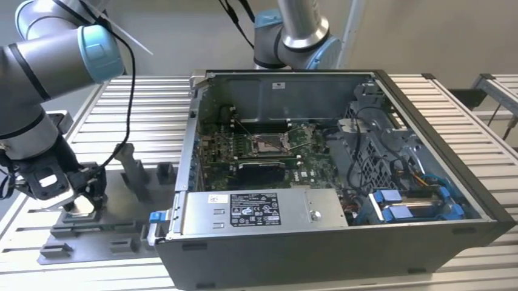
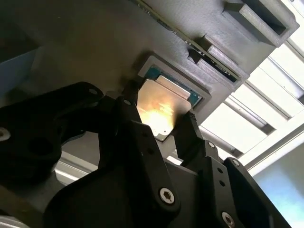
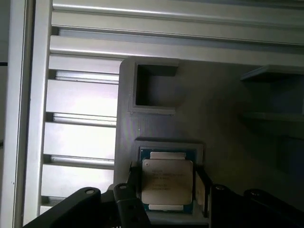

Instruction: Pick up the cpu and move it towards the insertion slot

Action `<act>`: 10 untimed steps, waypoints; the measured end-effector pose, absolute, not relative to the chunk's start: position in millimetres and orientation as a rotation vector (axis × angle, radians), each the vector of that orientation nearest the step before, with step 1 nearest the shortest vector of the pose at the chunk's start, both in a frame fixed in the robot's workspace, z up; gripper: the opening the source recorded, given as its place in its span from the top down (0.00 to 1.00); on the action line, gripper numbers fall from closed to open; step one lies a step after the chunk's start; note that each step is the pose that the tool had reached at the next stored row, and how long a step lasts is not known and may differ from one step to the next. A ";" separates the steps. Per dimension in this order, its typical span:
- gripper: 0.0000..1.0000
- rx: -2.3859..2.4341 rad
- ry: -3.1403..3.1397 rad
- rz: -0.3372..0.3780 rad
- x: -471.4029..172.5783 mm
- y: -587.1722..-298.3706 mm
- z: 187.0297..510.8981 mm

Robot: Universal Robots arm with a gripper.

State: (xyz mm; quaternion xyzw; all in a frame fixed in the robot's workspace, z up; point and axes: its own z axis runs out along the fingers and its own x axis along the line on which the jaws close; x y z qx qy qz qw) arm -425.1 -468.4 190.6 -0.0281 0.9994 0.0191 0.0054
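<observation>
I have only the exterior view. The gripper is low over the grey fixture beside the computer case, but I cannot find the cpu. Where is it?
Observer: In the first wrist view the cpu sits in a shallow square recess of the grey fixture, right at the gripper.
Operator: Does it lie flat?
Observer: It looks flat, silvery face outward, its green rim inside the recess frame.
Operator: Is something beside it?
Observer: A deeper square pocket in the same fixture, apart from the recess.
</observation>
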 end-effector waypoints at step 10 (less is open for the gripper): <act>1.00 -0.085 3.130 0.059 -425.1 -468.1 232.0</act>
